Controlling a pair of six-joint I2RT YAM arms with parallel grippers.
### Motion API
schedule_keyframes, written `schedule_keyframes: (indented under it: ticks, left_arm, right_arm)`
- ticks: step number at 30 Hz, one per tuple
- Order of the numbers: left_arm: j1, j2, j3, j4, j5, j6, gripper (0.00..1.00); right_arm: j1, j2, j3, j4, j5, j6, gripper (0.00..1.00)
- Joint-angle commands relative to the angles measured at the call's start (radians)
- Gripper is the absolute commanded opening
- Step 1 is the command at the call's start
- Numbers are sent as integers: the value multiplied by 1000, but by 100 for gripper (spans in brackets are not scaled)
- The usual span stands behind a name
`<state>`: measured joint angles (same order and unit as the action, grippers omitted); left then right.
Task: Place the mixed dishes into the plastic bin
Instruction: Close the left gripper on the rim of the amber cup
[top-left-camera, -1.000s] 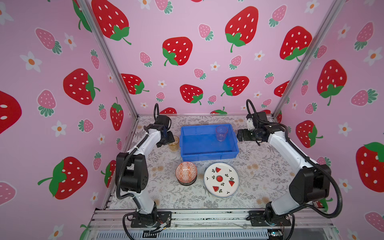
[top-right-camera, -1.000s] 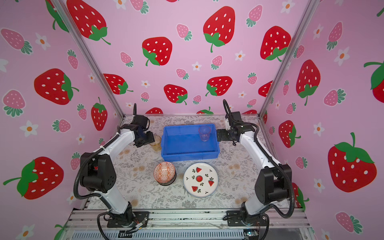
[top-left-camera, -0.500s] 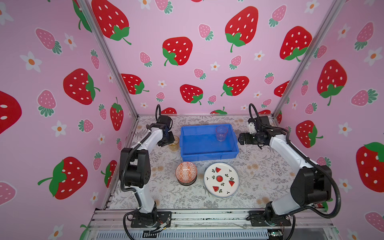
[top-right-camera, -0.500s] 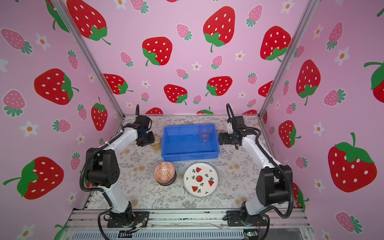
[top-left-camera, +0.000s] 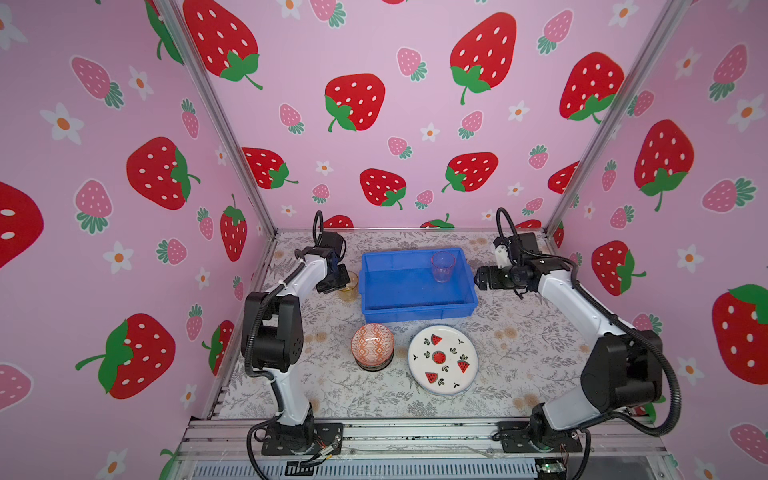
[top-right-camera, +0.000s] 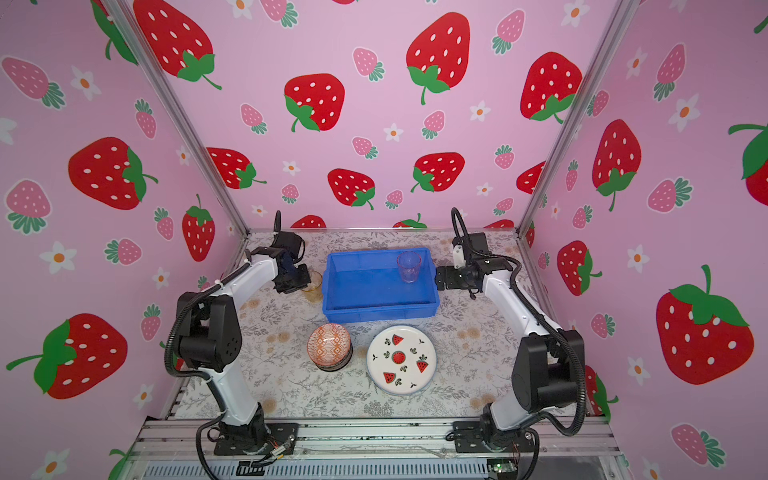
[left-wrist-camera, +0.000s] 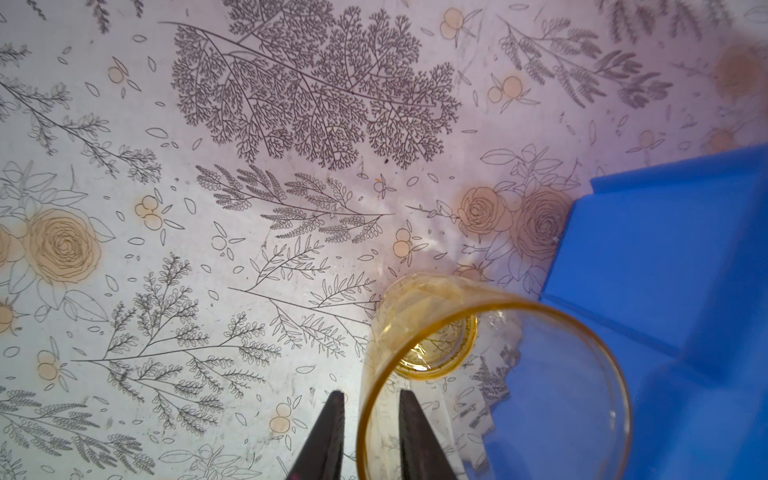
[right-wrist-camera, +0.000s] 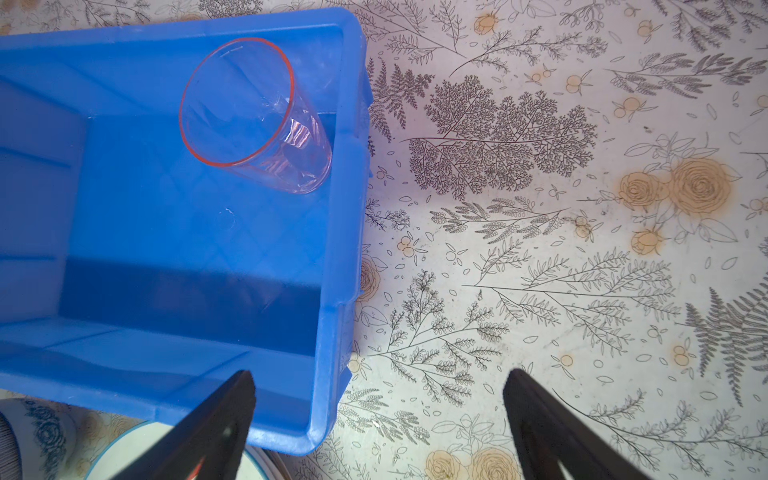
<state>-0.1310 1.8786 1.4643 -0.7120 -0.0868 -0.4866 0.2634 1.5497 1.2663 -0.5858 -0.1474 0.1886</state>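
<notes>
The blue plastic bin (top-left-camera: 419, 309) (top-right-camera: 380, 311) (right-wrist-camera: 340, 208) holds a pink clear tumbler (top-left-camera: 443, 267) (right-wrist-camera: 257, 120) in its far right corner. An amber tumbler (top-left-camera: 348, 286) (left-wrist-camera: 415, 299) stands on the mat just left of the bin. My left gripper (top-left-camera: 338, 282) (left-wrist-camera: 371, 392) straddles its rim, one finger inside and one outside, with thin gaps on both sides. My right gripper (top-left-camera: 478, 279) (right-wrist-camera: 380, 374) hangs open and empty beside the bin's right end. An orange bowl (top-left-camera: 372, 345) and a watermelon plate (top-left-camera: 442, 359) lie in front of the bin.
The orange bowl sits stacked on a dark bowl (top-left-camera: 376, 365). A bluish rim shows under the watermelon plate. Pink strawberry walls close in the floral mat (top-left-camera: 519, 332) on three sides. Bare mat lies right of the bin and plate.
My left jaws have narrowed around the amber tumbler's wall, and that arm's elbow has shifted. The right gripper has stayed open near the bin's right end.
</notes>
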Motion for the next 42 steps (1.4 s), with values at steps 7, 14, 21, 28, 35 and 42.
schedule_keyframes:
  ticks: [7,14,21,28,35,42]
  left_arm:
    - [5,5,18,3,-14,2,13]
    - [5,5,28,-22,-47,13,8]
    - [6,-10,71,-100,-115,28,0]
    - [5,-62,92,-162,-149,37,0]
    - [-2,-140,132,-239,-133,19,0]
    - [-51,-170,260,-366,-141,16,0]
  right_arm:
    - [-6,1,-19,11,-31,-15,95]
    - [-6,6,-16,12,-37,-18,95]
    - [-6,7,-15,7,-50,-18,95]
    - [-6,23,-15,1,-74,-20,95]
    - [-5,25,-19,-1,-82,-18,95]
    - [-6,35,-10,-20,-85,-9,96]
